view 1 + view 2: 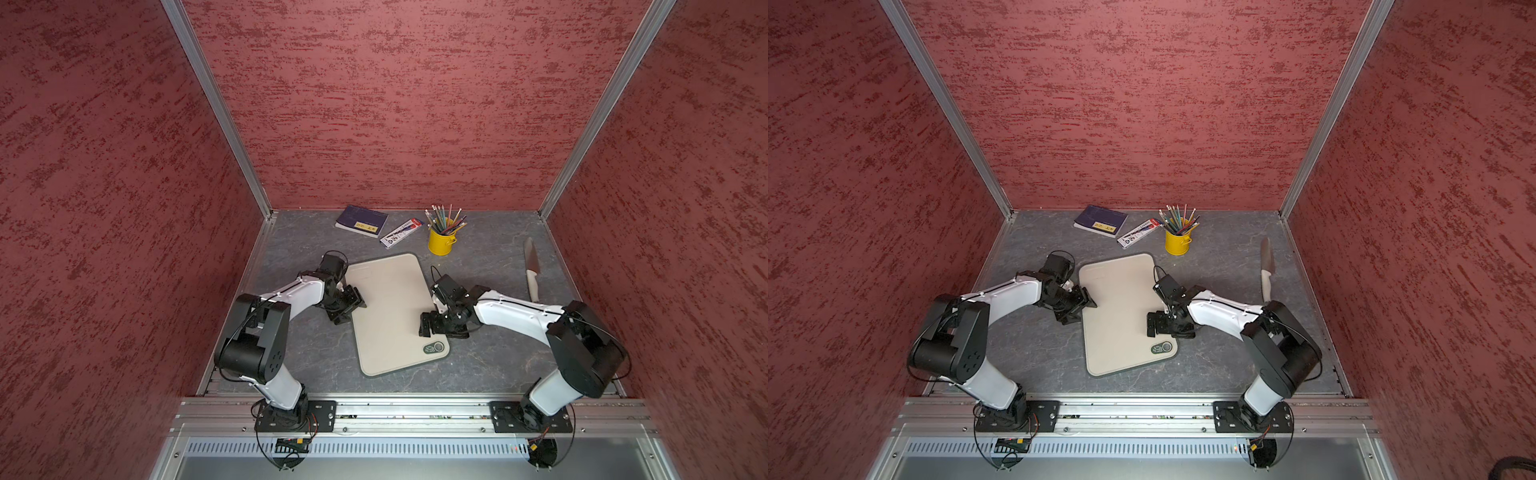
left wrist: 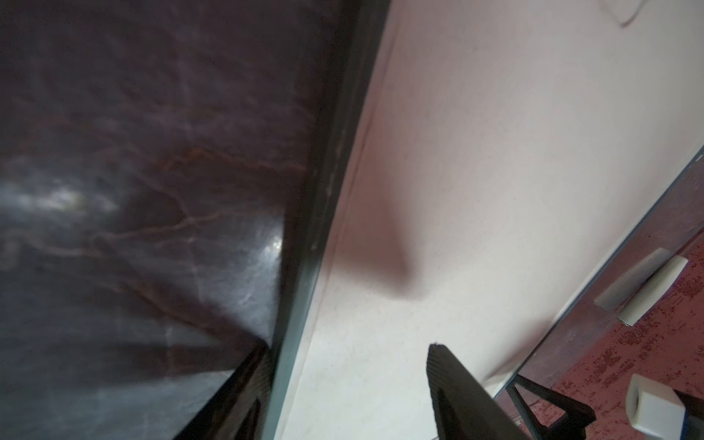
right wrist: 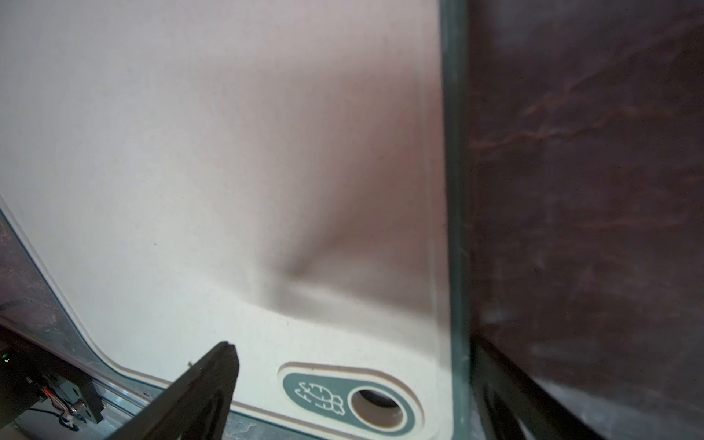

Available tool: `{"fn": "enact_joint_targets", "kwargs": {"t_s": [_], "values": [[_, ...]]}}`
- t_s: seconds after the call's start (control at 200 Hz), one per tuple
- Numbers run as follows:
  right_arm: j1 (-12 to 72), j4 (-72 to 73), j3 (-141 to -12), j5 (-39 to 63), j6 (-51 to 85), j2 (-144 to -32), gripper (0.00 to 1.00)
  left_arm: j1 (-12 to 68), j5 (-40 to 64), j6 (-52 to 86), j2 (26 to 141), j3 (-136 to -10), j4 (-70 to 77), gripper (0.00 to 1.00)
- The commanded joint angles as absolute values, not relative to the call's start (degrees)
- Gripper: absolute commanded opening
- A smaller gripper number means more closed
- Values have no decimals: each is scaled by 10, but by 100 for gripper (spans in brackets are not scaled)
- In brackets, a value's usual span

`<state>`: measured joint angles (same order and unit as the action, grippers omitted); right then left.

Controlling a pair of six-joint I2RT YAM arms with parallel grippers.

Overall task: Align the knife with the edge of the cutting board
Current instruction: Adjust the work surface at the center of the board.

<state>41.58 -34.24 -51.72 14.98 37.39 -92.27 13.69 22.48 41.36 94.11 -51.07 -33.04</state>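
Note:
The beige cutting board (image 1: 390, 299) (image 1: 1121, 299) lies slightly askew in the middle of the grey table, its green corner badge (image 1: 434, 347) (image 3: 343, 396) at the near right. The knife (image 1: 532, 270) (image 1: 1266, 270) lies on the table far to the right, apart from the board, blade pointing away. My left gripper (image 1: 351, 311) (image 2: 348, 346) straddles the board's left long edge, jaws apart, one finger outside the dark rim and one over the board (image 2: 495, 152). My right gripper (image 1: 442, 330) (image 3: 354, 344) stands open across the right long edge near the badge, over the board (image 3: 190, 152).
At the back stand a yellow cup of coloured pencils (image 1: 441, 241), a pen pack (image 1: 401, 233) and a dark-blue booklet (image 1: 361, 220). Red walls close the table on three sides, and a metal rail (image 1: 395, 409) runs along the front.

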Motion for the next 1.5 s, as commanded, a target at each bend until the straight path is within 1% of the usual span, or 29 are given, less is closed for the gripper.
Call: {"fn": "enact_joint_targets", "kwargs": {"t_s": [0.0,0.185,0.391,0.571,0.691,0.766,0.897,0.932,1.092,1.187,1.237,1.312,1.493], "values": [[461,-224,-495,226,418,-929,98,165,257,393,992,-509,-295,68],[497,-201,-496,227,429,-932,98,165,258,381,1015,-537,-305,68],[535,-157,-487,204,452,-929,98,171,272,363,1051,-584,-313,68],[558,-143,-496,197,434,-929,98,171,281,343,1077,-625,-323,69],[562,-151,-500,190,415,-932,98,170,272,330,1086,-654,-343,71],[562,-171,-505,168,397,-924,98,162,255,325,1080,-667,-361,76],[558,-206,-510,119,354,-890,98,133,210,334,1032,-661,-387,89],[552,-216,-511,109,344,-879,98,123,193,340,1014,-660,-402,91],[485,-247,-525,94,309,-840,98,92,122,373,898,-620,-460,94],[436,-244,-538,95,287,-838,98,92,111,398,827,-585,-486,97],[409,-248,-552,102,280,-843,98,95,124,412,797,-565,-501,96],[379,-258,-584,103,260,-869,98,121,154,444,750,-524,-506,94],[344,-318,-725,84,198,-988,98,244,174,575,641,-414,-501,91]]}}
